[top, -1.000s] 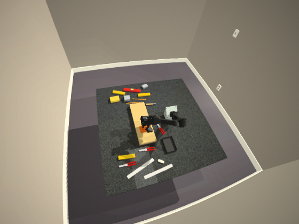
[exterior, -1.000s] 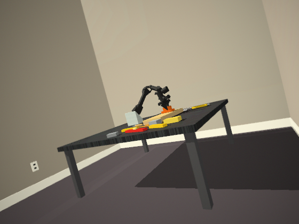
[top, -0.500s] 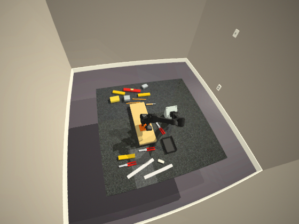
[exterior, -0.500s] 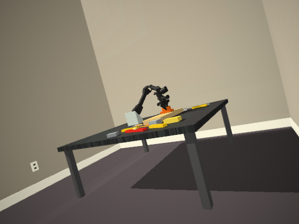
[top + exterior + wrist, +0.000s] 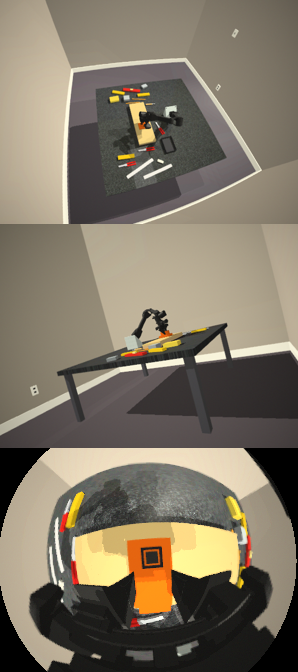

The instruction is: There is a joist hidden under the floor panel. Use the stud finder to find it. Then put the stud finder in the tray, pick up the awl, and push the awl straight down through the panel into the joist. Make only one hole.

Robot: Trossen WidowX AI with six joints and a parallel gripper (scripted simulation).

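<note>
A tan floor panel lies in the middle of the dark table. My gripper is shut on the orange stud finder, which rests flat on the panel's nearer half, with its square window facing up in the wrist view. A black tray lies to the right of the panel's near end, apart from it. A red-handled pointed tool lies between the panel and the tray. I cannot tell whether it is the awl.
Yellow blocks, a red level and grey blocks lie beyond the panel's far end. Two more red-handled tools, a yellow block and white strips lie at the near end. The arm's base stands to the panel's right.
</note>
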